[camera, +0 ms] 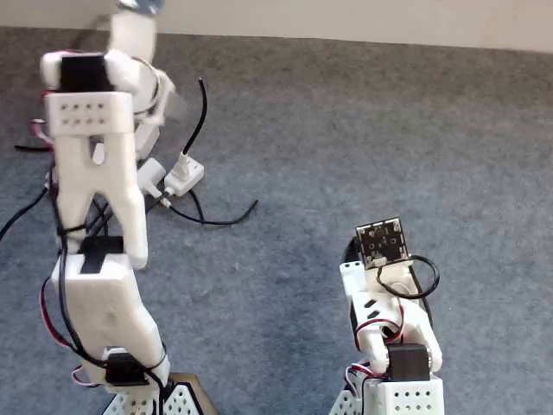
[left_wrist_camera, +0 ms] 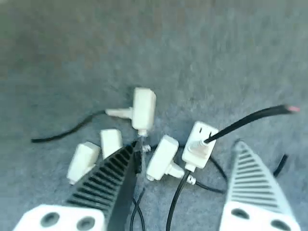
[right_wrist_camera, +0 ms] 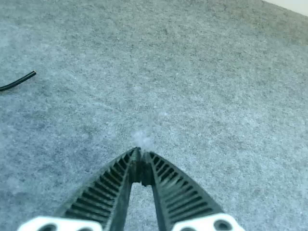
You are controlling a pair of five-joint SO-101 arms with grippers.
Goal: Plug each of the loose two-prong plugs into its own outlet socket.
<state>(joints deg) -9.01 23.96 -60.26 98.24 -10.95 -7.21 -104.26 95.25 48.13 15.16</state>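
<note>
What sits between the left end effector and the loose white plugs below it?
Nothing solid that I can see. The left end effector hangs open right over the loose plugs on the carpet. Only a black cable, rising from an already plugged socket, crosses near one finger and might snag.

1. No text, label, brand, number or sign can be read in any of the three views.
2. High view: pale specks are noted on the dark circuit board [camera: 383, 241] mounted on the right arm; they are too small to be read as characters.
3. Left wrist view: the face of the outlet socket [left_wrist_camera: 204, 134] is seen with its slots, and no print can be made out on it.
4. Left wrist view: the white plug pieces [left_wrist_camera: 143, 108] beside it are blurred, and no marking can be read on them.
</note>
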